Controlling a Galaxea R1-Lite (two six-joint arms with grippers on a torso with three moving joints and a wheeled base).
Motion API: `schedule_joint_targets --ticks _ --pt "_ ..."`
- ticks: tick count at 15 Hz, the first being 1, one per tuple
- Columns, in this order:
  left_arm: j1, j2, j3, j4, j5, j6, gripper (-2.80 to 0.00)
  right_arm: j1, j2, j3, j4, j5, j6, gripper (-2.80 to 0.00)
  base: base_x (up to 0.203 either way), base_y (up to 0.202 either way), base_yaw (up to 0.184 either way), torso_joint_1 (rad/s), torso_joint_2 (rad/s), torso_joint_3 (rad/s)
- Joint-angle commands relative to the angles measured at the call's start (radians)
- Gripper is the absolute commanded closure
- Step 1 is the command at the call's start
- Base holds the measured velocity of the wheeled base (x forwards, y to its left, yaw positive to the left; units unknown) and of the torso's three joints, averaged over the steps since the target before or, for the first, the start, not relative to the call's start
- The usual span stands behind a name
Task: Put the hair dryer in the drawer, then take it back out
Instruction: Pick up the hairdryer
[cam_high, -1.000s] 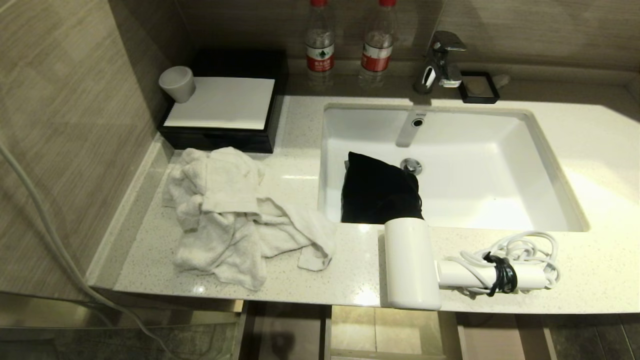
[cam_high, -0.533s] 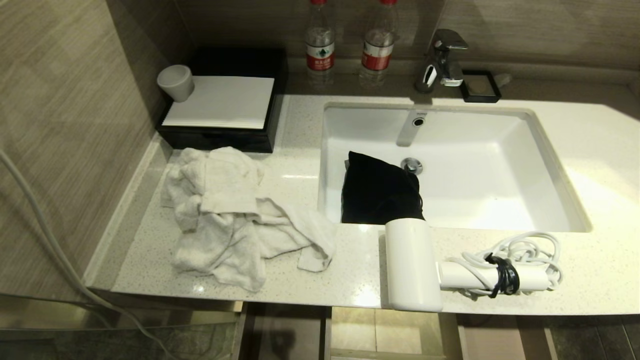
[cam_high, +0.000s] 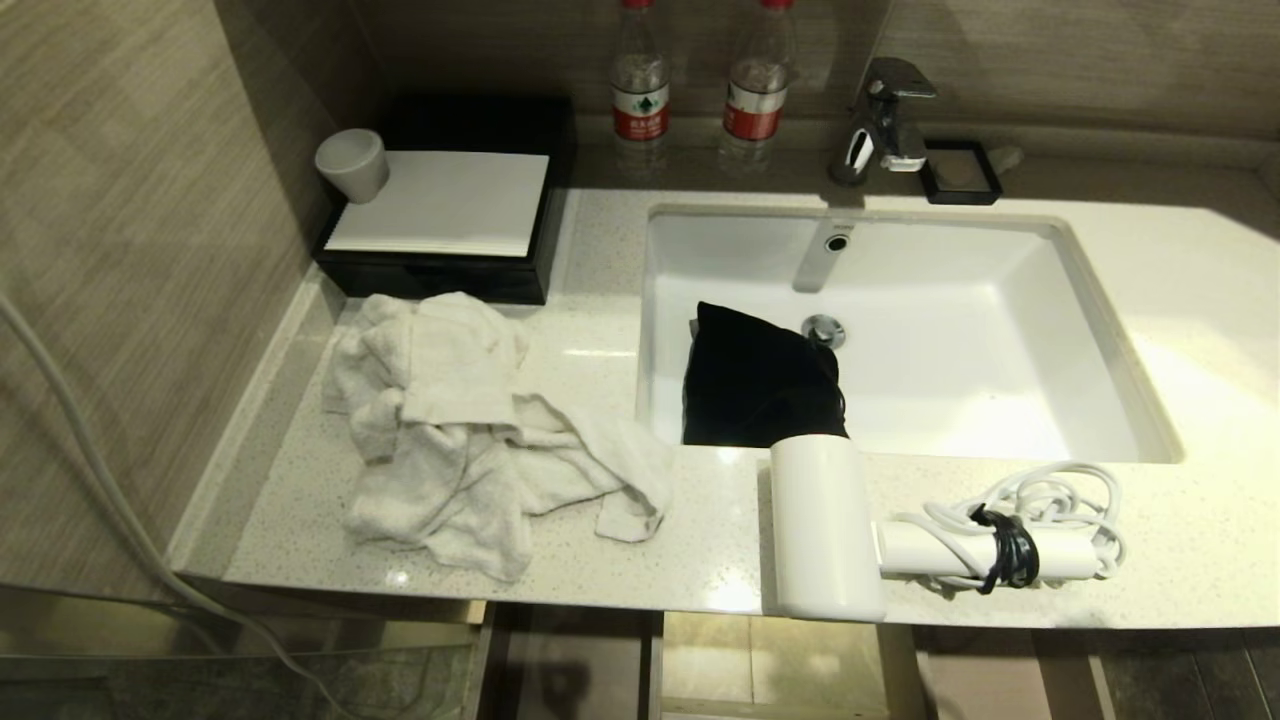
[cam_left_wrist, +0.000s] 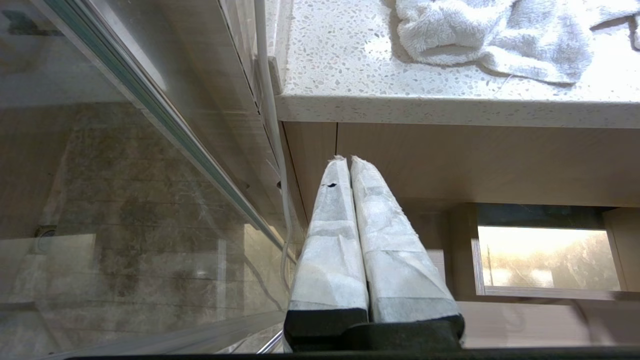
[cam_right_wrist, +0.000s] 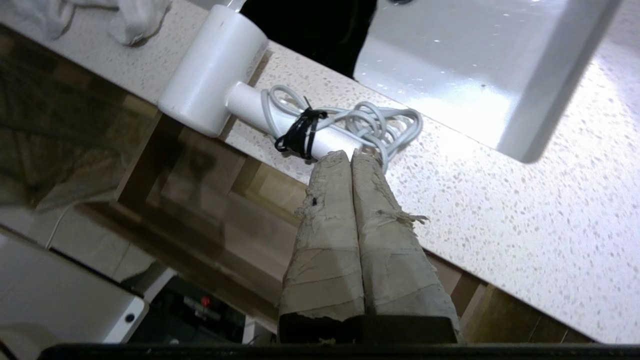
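The hair dryer (cam_right_wrist: 212, 70) lies at the surface (cam_right_wrist: 500, 210) edge, just beyond our right gripper (cam_right_wrist: 350, 155), which is closed and empty. Closed, it could nudge the hair dryer off or snag its cord (cam_right_wrist: 370, 120). Our left gripper (cam_left_wrist: 348, 160) is closed too.

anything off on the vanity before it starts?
Yes. A black pouch sits inside the sink, a white towel lies crumpled on the counter, and the hair dryer barrel overhangs the counter's front edge above the open drawer.
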Motion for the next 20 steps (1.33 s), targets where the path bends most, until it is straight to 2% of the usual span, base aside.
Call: schedule_joint_targets --ticks 1,3,5,7,9,10,12,13,14,16,18,20 --pt "0.0 0.0 0.002 0.0 0.0 0.0 0.0 0.019 0.283 -0.156 0.141 0.062 -0.122 0.0 0.0 0.0 0.0 0.0 0.0 0.0" --pt "0.0 0.0 0.002 0.0 0.0 0.0 0.0 0.029 0.327 -0.157 0.175 0.083 -0.202 0.0 0.0 0.0 0.0 0.0 0.0 0.0" --pt "0.0 0.0 0.002 0.0 0.0 0.0 0.0 0.03 0.328 -0.156 0.175 0.084 -0.205 0.0 0.0 0.0 0.0 0.0 0.0 0.0" --pt "0.0 0.0 0.002 0.0 0.0 0.0 0.0 0.078 0.393 -0.182 0.168 0.113 -0.233 0.0 0.0 0.0 0.0 0.0 0.0 0.0" --pt "0.0 0.0 0.002 0.0 0.0 0.0 0.0 0.117 0.495 -0.22 0.172 0.201 -0.368 0.0 0.0 0.0 0.0 0.0 0.0 0.0" --pt "0.0 0.0 0.002 0.0 0.0 0.0 0.0 0.129 0.509 -0.234 0.175 0.226 -0.396 0.0 0.0 0.0 0.0 0.0 0.0 0.0" --pt "0.0 0.0 0.002 0.0 0.0 0.0 0.0 0.148 0.527 -0.256 0.183 0.237 -0.396 0.0 0.0 0.0 0.0 0.0 0.0 0.0" --pt "0.0 0.0 0.0 0.0 0.0 0.0 0.0 0.154 0.532 -0.261 0.195 0.241 -0.398 -1.65 0.0 0.0 0.0 0.0 0.0 0.0" --pt "0.0 0.0 0.002 0.0 0.0 0.0 0.0 0.178 0.549 -0.27 0.236 0.241 -0.409 -2.8 0.0 0.0 0.0 0.0 0.0 0.0" --pt "0.0 0.0 0.0 0.0 0.0 0.0 0.0 0.193 0.564 -0.276 0.26 0.213 -0.458 -2.8 0.0 0.0 0.0 0.0 0.0 0.0" --pt "0.0 0.0 0.002 0.0 0.0 0.0 0.0 0.198 0.578 -0.278 0.261 0.114 -0.522 -2.8 0.0 0.0 0.0 0.0 0.0 0.0" --pt "0.0 0.0 0.002 0.0 0.0 0.0 0.0 0.219 0.593 -0.273 0.27 0.091 -0.525 -2.8 0.0 0.0 0.0 0.0 0.0 0.0"
